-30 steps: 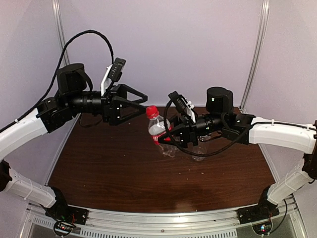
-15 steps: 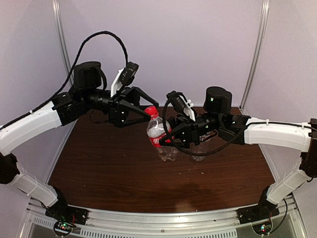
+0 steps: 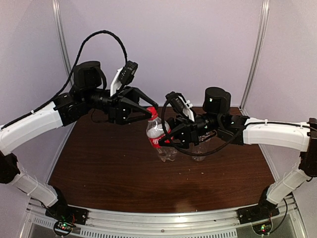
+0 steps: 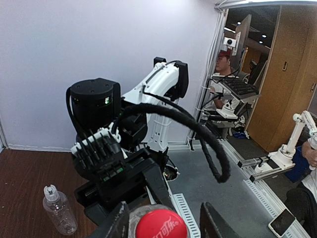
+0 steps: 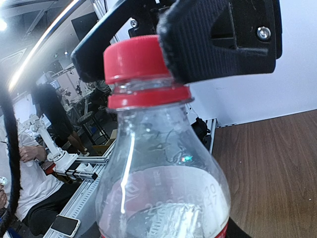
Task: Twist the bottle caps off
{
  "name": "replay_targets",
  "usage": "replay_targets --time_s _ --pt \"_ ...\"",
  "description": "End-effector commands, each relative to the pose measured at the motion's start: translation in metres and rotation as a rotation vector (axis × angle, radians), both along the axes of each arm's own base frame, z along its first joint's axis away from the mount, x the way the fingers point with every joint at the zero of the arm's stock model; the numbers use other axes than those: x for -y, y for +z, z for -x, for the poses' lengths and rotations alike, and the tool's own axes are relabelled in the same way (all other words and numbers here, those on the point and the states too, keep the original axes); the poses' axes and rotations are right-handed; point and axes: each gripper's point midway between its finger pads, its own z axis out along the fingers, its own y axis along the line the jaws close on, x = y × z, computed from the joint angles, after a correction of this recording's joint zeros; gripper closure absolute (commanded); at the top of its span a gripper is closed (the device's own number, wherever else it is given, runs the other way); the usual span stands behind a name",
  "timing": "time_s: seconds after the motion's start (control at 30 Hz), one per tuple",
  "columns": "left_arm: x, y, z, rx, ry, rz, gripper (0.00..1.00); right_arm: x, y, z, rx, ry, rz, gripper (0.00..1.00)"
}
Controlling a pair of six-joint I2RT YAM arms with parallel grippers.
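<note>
The small bottle with the red label (image 3: 159, 139) (image 5: 163, 183) is held off the brown table, tilted a little, with my right gripper (image 3: 167, 138) shut on its body. Its red cap (image 3: 152, 110) (image 4: 161, 224) (image 5: 138, 57) sits between the fingers of my left gripper (image 3: 150, 112) (image 4: 163, 214). Those jaws stand open, one finger (image 4: 118, 222) close against the cap and the other (image 4: 212, 220) a little apart from it. The wider clear bottle (image 4: 59, 212) with its white cap (image 4: 50, 189) stands on the table, mostly hidden behind my right arm (image 3: 199, 150) in the top view.
The brown table (image 3: 109, 168) is walled by pale panels and metal posts (image 3: 255, 54). A black cable (image 3: 106, 37) loops above my left arm. Beyond the table's edge lie a grey floor, rails and people (image 4: 225, 62).
My left arm has swung right and brought its jaws over the red cap, and they have narrowed around it. My right gripper has kept hold of the bottle, which shifted slightly left.
</note>
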Motion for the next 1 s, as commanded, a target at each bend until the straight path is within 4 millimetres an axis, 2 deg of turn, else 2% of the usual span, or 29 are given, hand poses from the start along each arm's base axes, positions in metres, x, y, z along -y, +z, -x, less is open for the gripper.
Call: replay_targets --time_s 0.0,0.23,0.37,0.47,0.6,0.7,0.83,0.97 --pt "-0.002 0.004 0.000 0.023 -0.013 0.032 0.54 0.001 0.004 0.002 0.017 0.012 -0.023 0.72" --pt "-0.004 0.003 -0.001 0.023 0.013 0.028 0.65 0.001 0.003 -0.001 0.020 -0.009 -0.019 0.73" --pt "-0.003 0.004 -0.011 0.010 0.093 0.020 0.74 -0.002 -0.001 -0.015 0.036 -0.097 0.022 0.73" --pt "-0.004 0.001 -0.029 -0.034 0.224 -0.010 0.77 -0.002 -0.008 -0.036 0.073 -0.237 0.075 0.73" --pt "-0.009 0.006 -0.064 -0.125 0.489 -0.016 0.82 0.001 -0.018 -0.067 0.119 -0.422 0.148 0.73" --pt "-0.010 0.007 -0.078 -0.186 0.679 -0.035 0.82 0.006 -0.020 -0.084 0.144 -0.535 0.167 0.73" --pt "-0.005 -0.003 -0.085 -0.272 0.834 -0.069 0.83 0.012 -0.019 -0.097 0.169 -0.641 0.166 0.74" --pt "0.006 -0.014 -0.090 -0.345 0.874 -0.091 0.79 0.014 -0.016 -0.099 0.188 -0.675 0.152 0.74"
